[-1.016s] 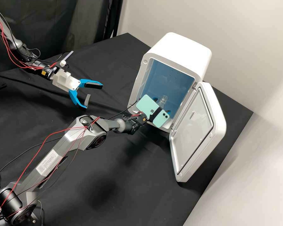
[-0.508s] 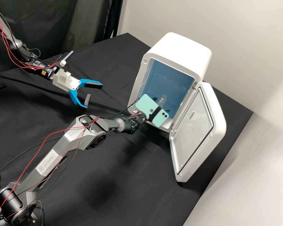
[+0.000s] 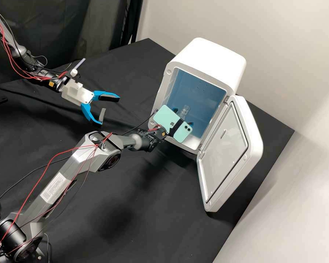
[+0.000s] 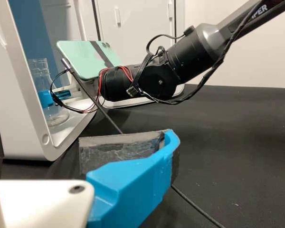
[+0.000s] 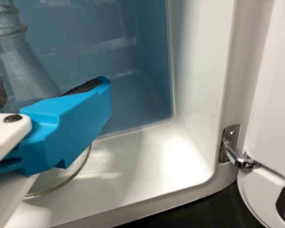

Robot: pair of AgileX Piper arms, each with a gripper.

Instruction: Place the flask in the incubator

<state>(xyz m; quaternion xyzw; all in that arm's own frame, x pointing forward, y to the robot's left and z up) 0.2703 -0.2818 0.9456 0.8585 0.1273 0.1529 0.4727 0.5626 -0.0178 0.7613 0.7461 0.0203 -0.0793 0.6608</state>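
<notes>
There were one flask, one white incubator with its single door swung open, and two arms. The right arm stretched low toward 2 o'clock. Its right gripper was inside the blue chamber, clamped on the upright flask low by the chamber floor. The left gripper hung over the bench at 10 o'clock, fingers spread, holding nothing.

Right arm pulled slightly back and up from incubator opening; elbow shifted left.
</notes>
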